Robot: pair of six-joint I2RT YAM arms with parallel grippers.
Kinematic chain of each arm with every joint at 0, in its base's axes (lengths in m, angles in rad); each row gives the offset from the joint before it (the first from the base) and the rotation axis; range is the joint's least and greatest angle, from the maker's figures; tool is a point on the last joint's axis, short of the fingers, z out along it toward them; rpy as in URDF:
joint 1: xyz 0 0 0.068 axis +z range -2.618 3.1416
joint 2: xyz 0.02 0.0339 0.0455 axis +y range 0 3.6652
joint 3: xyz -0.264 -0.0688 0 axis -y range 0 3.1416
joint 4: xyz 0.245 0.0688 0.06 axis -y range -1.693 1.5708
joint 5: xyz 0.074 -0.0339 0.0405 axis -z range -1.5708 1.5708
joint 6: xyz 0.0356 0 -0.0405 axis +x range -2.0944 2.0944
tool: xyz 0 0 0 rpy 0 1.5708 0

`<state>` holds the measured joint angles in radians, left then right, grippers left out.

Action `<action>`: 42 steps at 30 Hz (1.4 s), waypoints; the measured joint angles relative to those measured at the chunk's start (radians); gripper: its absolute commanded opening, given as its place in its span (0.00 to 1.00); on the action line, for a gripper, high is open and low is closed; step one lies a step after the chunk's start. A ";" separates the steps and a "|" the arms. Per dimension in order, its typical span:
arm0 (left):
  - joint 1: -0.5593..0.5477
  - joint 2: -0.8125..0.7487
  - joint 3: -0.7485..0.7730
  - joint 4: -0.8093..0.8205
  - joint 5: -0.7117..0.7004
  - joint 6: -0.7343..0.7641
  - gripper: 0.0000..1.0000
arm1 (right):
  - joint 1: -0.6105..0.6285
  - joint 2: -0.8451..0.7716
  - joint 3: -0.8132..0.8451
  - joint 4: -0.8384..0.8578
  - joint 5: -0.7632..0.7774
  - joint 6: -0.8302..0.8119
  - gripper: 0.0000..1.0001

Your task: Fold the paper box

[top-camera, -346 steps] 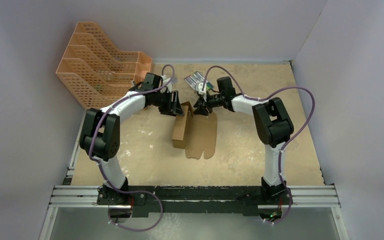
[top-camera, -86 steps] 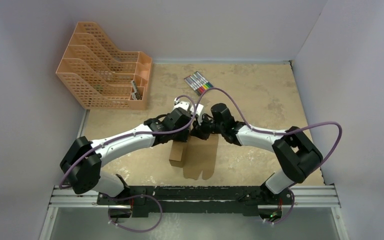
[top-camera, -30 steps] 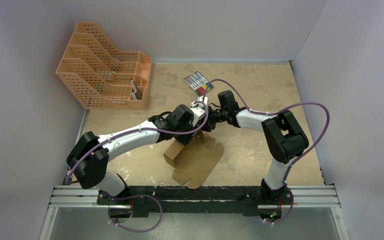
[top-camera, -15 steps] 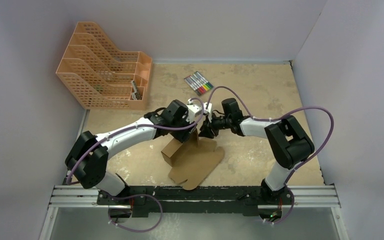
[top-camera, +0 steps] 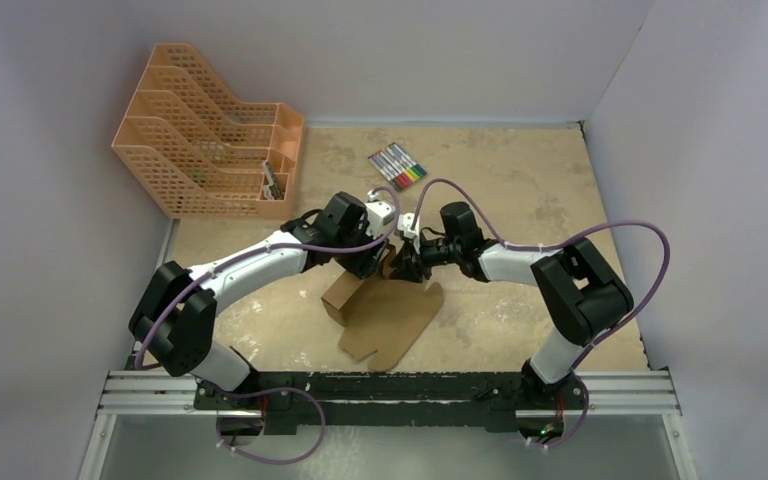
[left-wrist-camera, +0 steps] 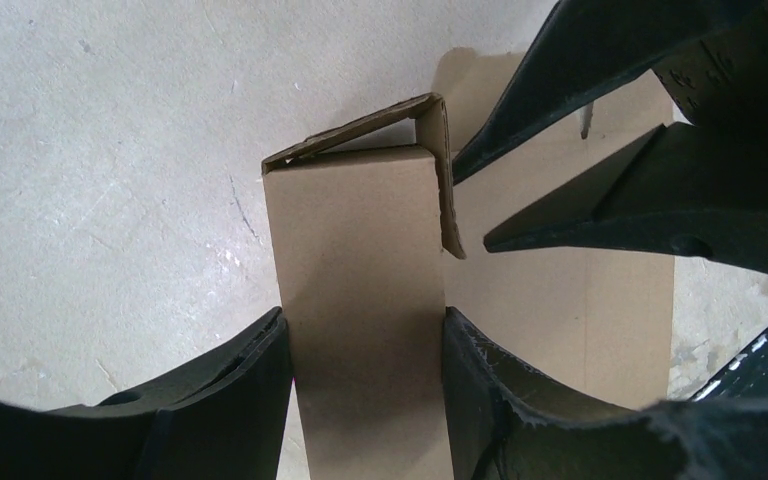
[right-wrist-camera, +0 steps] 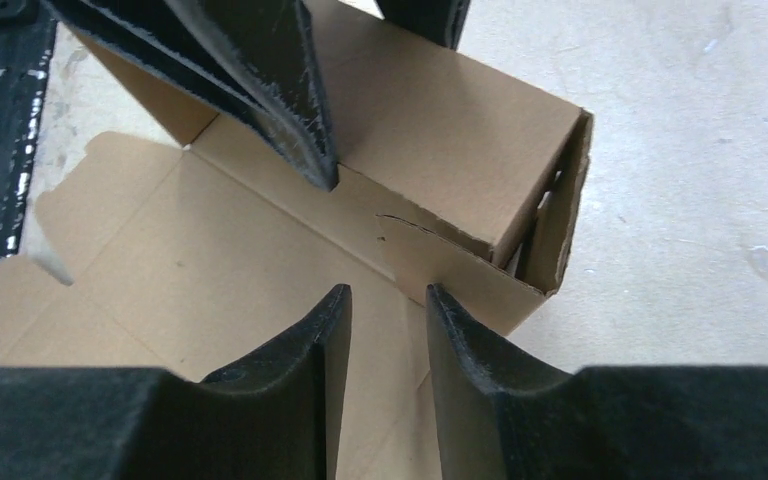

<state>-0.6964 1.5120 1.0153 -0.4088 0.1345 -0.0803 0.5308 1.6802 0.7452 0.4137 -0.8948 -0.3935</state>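
Left wrist view: left gripper [left-wrist-camera: 365,335] fingers [left-wrist-camera: 250,370] clamp both sides of the folded-up side section of the plain brown cardboard paper box [left-wrist-camera: 355,240], mid-table. Right gripper [right-wrist-camera: 385,295] fingers slightly parted, nothing btwn them, tips just above the flat sheet part, crowding the left fingers. Farther out on the beige table [top-camera: 520,200]: orange mesh file rack [top-camera: 200,130] at back left, row of coloured markers [top-camera: 397,165] behind both grippers, apart from box.
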 measured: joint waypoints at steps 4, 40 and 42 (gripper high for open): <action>0.003 0.001 0.000 0.002 0.015 -0.002 0.43 | 0.000 0.003 0.000 0.039 0.032 0.000 0.26; 0.023 0.016 0.001 0.034 -0.021 -0.003 0.42 | 0.154 0.068 -0.105 0.454 0.691 0.113 0.36; 0.026 0.017 0.002 0.031 -0.024 -0.004 0.42 | 0.152 0.076 -0.097 0.453 0.682 0.113 0.38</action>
<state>-0.6704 1.5291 1.0176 -0.3782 0.1108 -0.0841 0.6830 1.7557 0.6487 0.8669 -0.2123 -0.2802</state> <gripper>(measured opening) 0.505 0.345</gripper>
